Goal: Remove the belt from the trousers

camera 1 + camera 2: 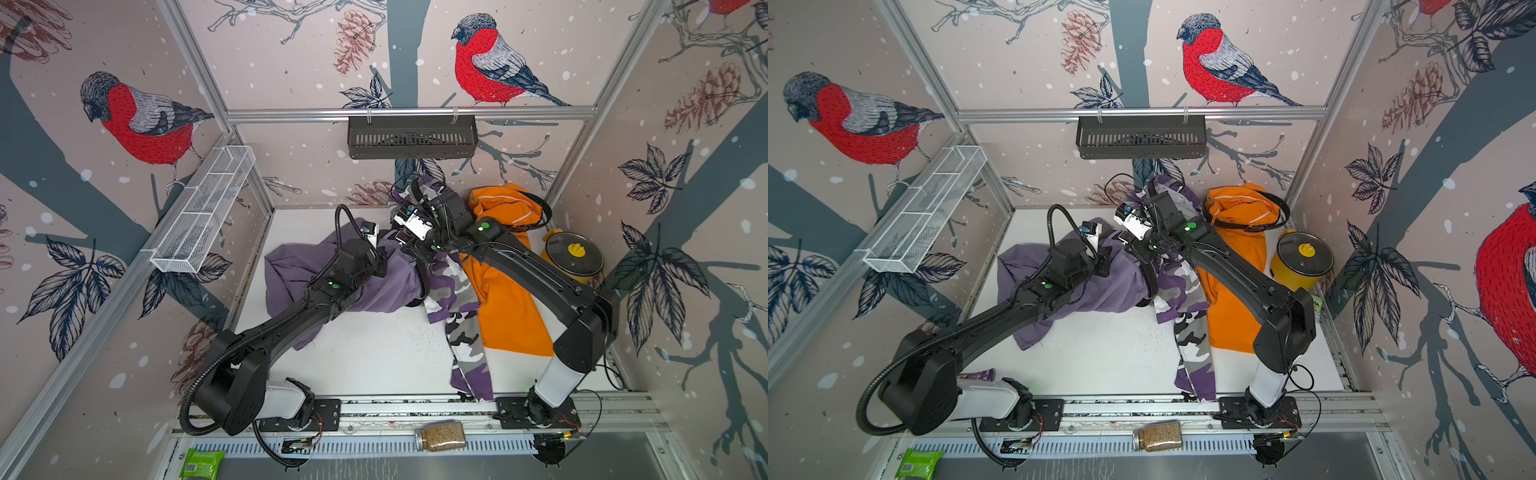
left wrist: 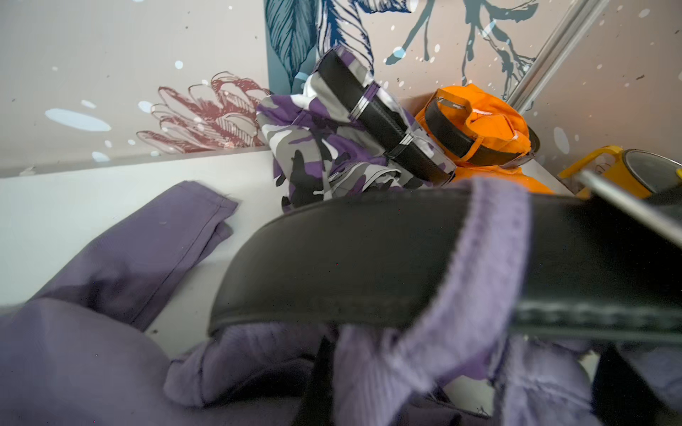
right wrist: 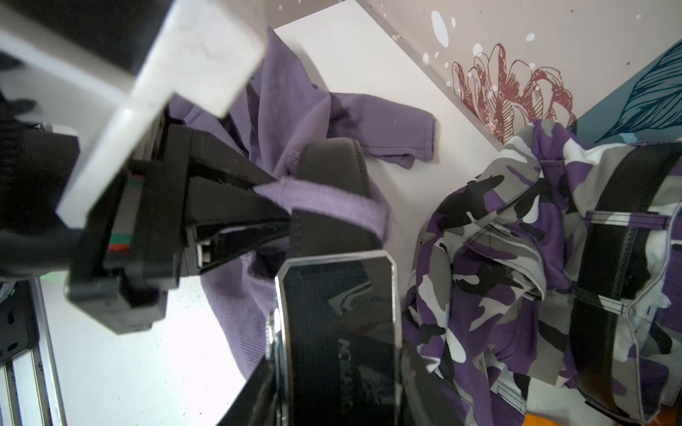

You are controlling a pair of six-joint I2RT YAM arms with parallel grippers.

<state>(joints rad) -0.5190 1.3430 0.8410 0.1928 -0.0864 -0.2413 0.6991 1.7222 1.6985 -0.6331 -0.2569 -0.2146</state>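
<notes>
Right wrist view showed the belt [image 3: 332, 173] running straight ahead from the grasping right tool [image 3: 339, 369], left tool [image 3: 275, 191] clenching lilac trousers [image 3: 280, 92] alongside.

The belt buckle [image 3: 334, 317] is cut off at the edge, lettering blurred.

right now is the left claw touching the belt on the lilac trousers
Touching. In the right wrist view the left claw has its fingertips pressed on the black belt and the lilac belt loop across it, with no gap showing.

three trousers [image 1: 386, 286], three belts [image 2: 369, 258], one pot [image 1: 575, 253], one jar [image 1: 440, 436]
</notes>
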